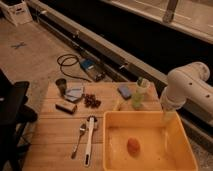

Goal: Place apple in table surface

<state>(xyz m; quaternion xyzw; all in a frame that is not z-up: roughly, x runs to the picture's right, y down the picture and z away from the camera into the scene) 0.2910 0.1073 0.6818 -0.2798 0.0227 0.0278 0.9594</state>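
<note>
The apple (133, 146), small, round and orange-red, lies on the floor of the big yellow plastic bin (150, 118) at the table's front right. The light wooden table surface (55, 131) of wide planks stretches to the left of the bin. My white arm (187, 87) comes in from the right. The gripper (168, 118) hangs at the bin's far right rim, above and to the right of the apple and apart from it. Nothing shows in the gripper.
On the planks stand a dark cup (61, 86), a grey-blue packet (75, 93), dark grapes (91, 101), a brown bar (66, 106), a spoon (80, 136), a white-handled utensil (90, 142), a blue sponge (124, 91) and a pale green cup (138, 97). A black chair (12, 112) stands at the left.
</note>
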